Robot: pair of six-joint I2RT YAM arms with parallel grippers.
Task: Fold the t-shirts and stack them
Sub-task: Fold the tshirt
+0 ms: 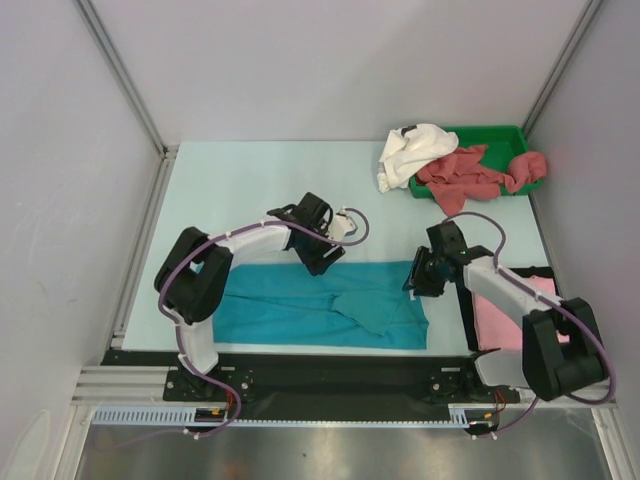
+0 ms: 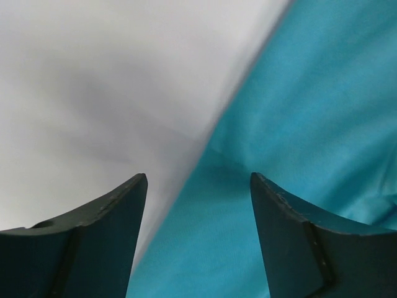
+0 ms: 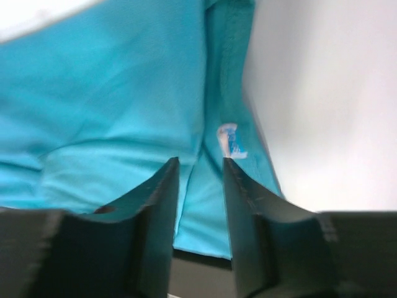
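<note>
Left end effector (image 2: 198, 177) spread over edge of teal-blue cloth t-shirt (image 2: 310, 124), right end effector (image 3: 201, 160) narrowly parted above its hem.

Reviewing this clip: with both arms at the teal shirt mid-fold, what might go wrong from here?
1. The left gripper, jaws open, straddles the far edge of the teal shirt, half over bare table; closing may catch too little cloth.
2. The right gripper, jaws narrowly parted, sits at the shirt's side edge by its label; it may pinch only one layer.
3. The right arm lies above the pink shirt; a sweep may drag it.
</note>
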